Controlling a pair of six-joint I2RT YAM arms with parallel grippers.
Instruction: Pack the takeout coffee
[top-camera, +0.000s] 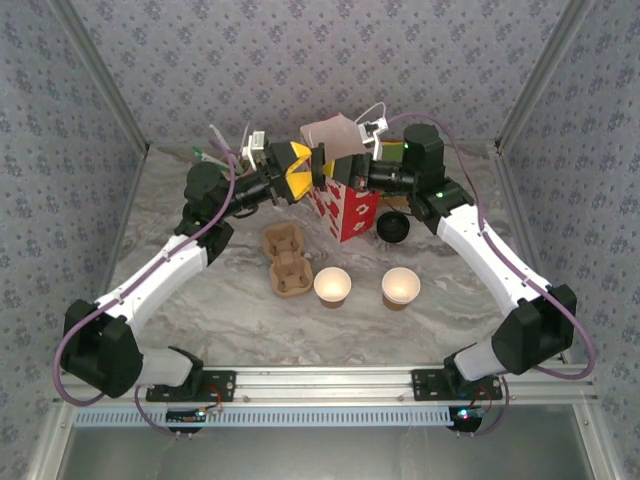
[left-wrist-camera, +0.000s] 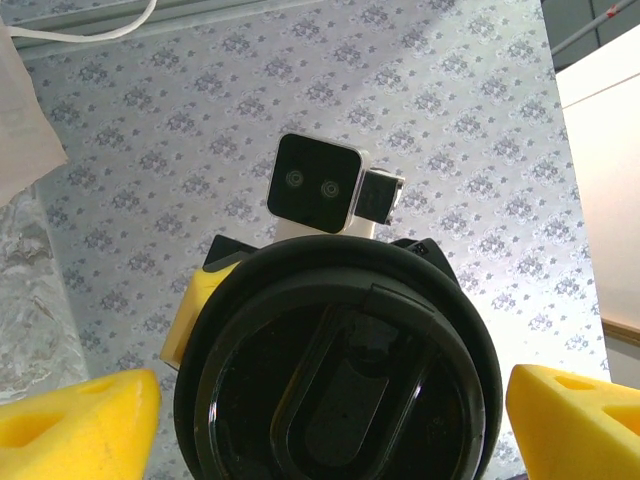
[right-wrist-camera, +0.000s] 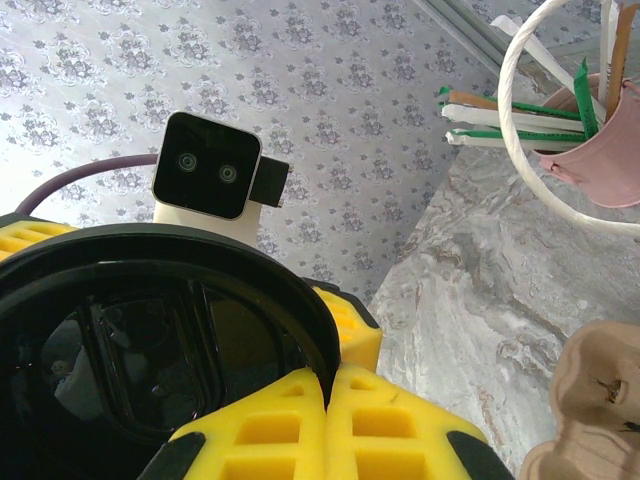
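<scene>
Nr the arm bases, two lidless cups (top-camera: 333, 286) are being left standing on the worktop (top-camera: 200, 330), w/ a pulp carrier (top-camera: 285, 260) just beside. Further back, above a red-white bag (top-camera: 345, 210), a black lid (left-wrist-camera: 335, 350) is being pinched at its rim by the fully closed right hand (right-wrist-camera: 330, 410). It is being flanked by the wide-spread left hand (top-camera: 292, 170). Contact there can't be told, nor any cup under the lid.
</scene>
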